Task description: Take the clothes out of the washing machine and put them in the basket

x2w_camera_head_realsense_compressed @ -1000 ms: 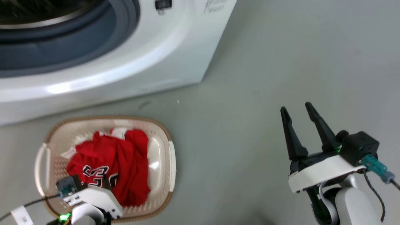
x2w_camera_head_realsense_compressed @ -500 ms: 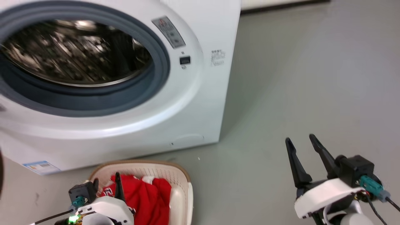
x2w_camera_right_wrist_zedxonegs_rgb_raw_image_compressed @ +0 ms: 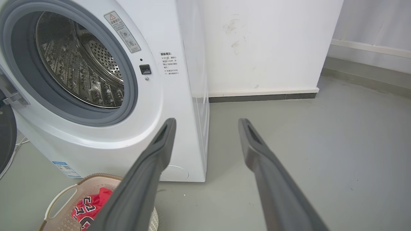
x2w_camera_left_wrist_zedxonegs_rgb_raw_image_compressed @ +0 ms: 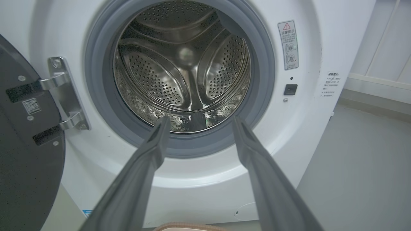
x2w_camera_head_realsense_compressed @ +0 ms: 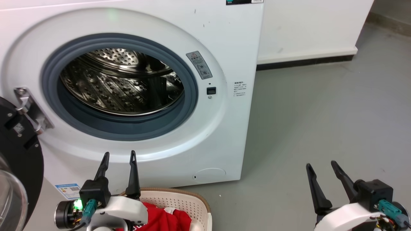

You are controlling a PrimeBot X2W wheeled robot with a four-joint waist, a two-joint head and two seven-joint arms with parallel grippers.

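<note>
The washing machine [x2w_camera_head_realsense_compressed: 224,134] stands with its dark door [x2w_camera_head_realsense_compressed: 19,154] swung open beside it and its steel drum [x2w_camera_head_realsense_compressed: 118,86] showing. Just before its base sits the basket [x2w_camera_head_realsense_compressed: 179,193] with red clothes [x2w_camera_head_realsense_compressed: 167,221] in it, and the left gripper [x2w_camera_head_realsense_compressed: 119,154] hovers by that basket, fingers apart, pointing at the machine's front. The right gripper [x2w_camera_head_realsense_compressed: 321,164], fingers apart too, hangs over the floor [x2w_camera_head_realsense_compressed: 321,106], well off the machine's corner.

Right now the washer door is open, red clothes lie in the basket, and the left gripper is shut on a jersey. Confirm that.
One thing is wrong: the left gripper is open and holds nothing, as the left wrist view shows. The door is open, and the red clothes lie in the basket.
</note>
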